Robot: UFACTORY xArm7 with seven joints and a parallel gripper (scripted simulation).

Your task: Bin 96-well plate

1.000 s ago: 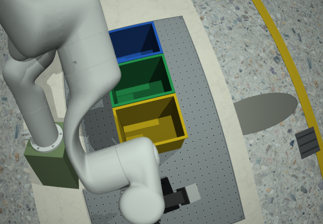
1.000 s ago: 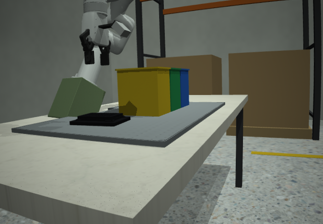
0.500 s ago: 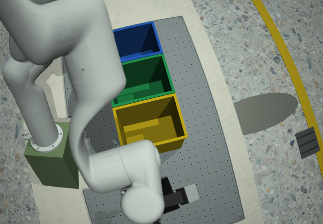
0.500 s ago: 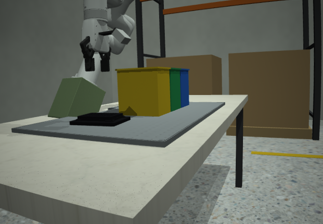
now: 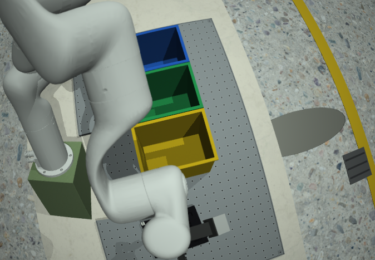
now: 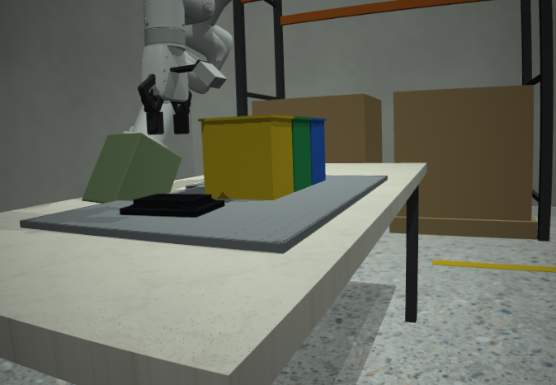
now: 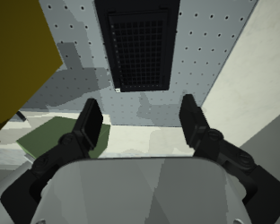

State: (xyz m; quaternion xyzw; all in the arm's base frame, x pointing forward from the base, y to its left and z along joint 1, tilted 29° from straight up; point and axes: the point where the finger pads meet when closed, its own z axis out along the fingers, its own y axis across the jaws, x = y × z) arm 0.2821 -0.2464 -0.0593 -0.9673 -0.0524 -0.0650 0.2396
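The gripper (image 7: 142, 120) hangs fully open and holds nothing, its fingers well apart above the table. The 96-well plate (image 7: 140, 54) lies in the plate nest N1 (image 7: 102, 52) at twelve o'clock from the gripper in the wrist view. The blue bin (image 5: 160, 46) stands farthest, beyond the green bin (image 5: 172, 87) and yellow bin (image 5: 175, 142).

My top view looks steeply down past the arm onto the three bins. Exterior sits low at the table's (image 6: 134, 282) end, facing along it. Wrist looks down, close. All share the perforated grey board (image 5: 242, 160).
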